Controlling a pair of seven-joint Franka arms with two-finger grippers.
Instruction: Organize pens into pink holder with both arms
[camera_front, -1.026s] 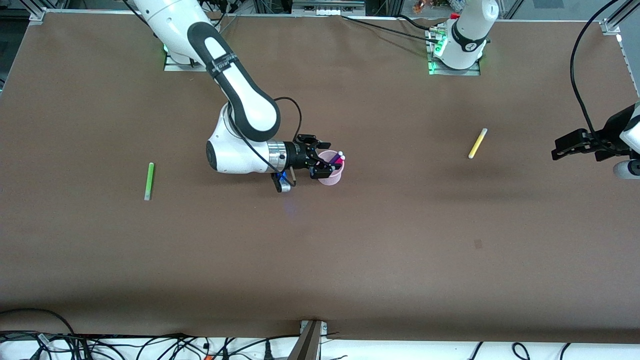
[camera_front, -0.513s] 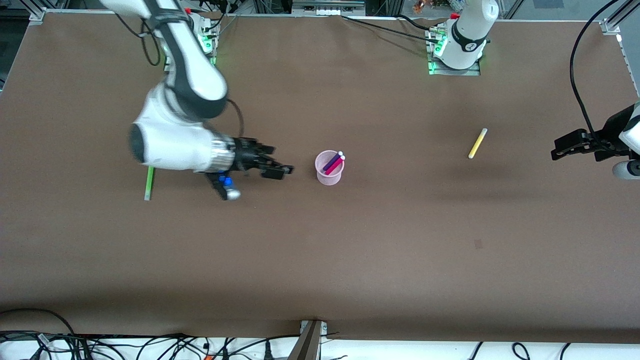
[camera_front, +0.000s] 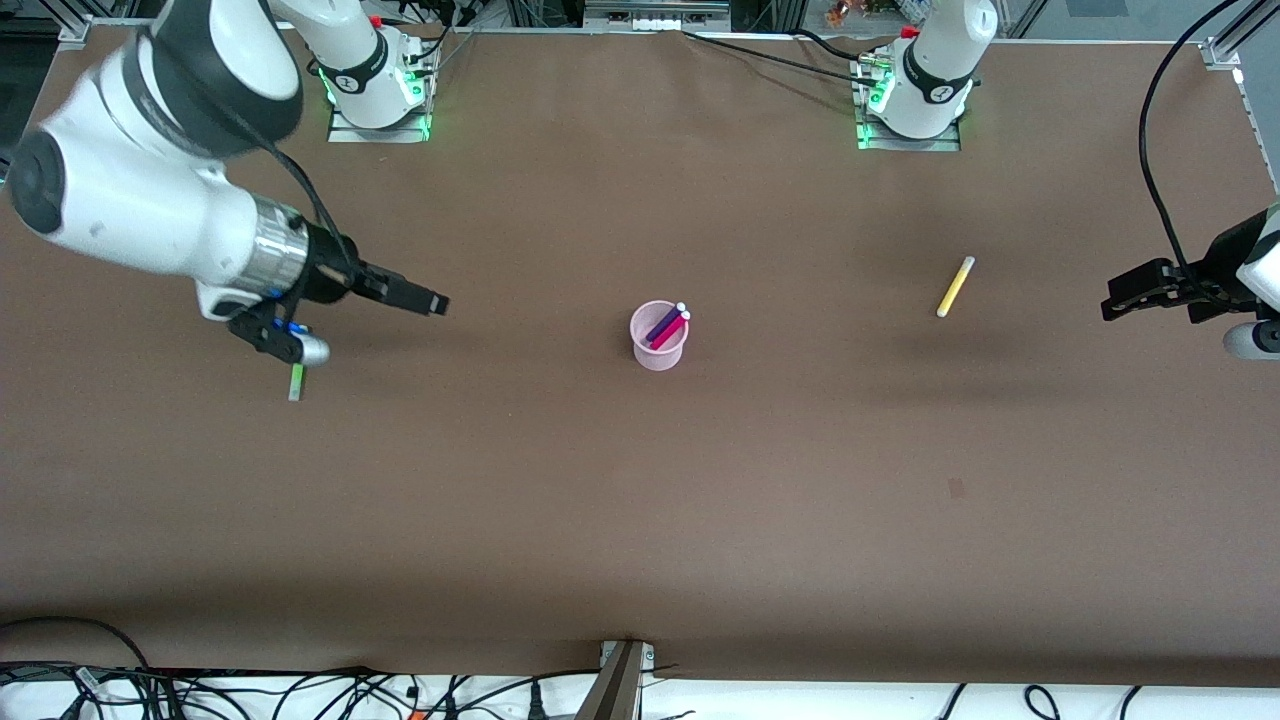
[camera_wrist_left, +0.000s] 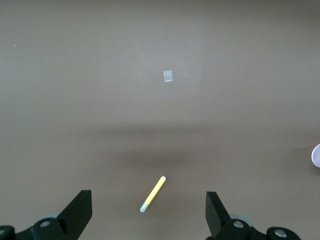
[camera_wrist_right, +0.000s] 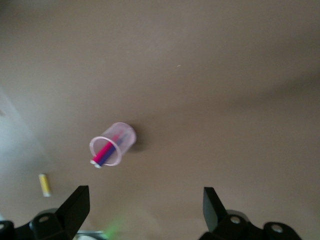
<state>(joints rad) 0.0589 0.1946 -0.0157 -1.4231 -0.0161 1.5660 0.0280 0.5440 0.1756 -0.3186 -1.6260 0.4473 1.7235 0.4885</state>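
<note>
Right gripper (camera_front: 425, 301) has pulled back from translucent pink plastic cup (camera_front: 658, 338), jaws apart, empty; purple and magenta pens inside. Green pen (camera_front: 296, 381) prob. next. Left gripper (camera_front: 1115, 302) waits, jaws apart.

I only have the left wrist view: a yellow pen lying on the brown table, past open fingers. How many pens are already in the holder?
Observer: Two. The small translucent pink plastic cup holds a slim purple pen and a slim magenta pen, both leaning on its rim.
Operator: Where is the fourth pen?
Observer: The slim green pen lies flat toward the right arm's end of the table, partly hidden under that arm's wrist.
Operator: Is the right gripper carrying anything?
Observer: No. The right gripper is open and holds nothing, over the brown table.
</note>
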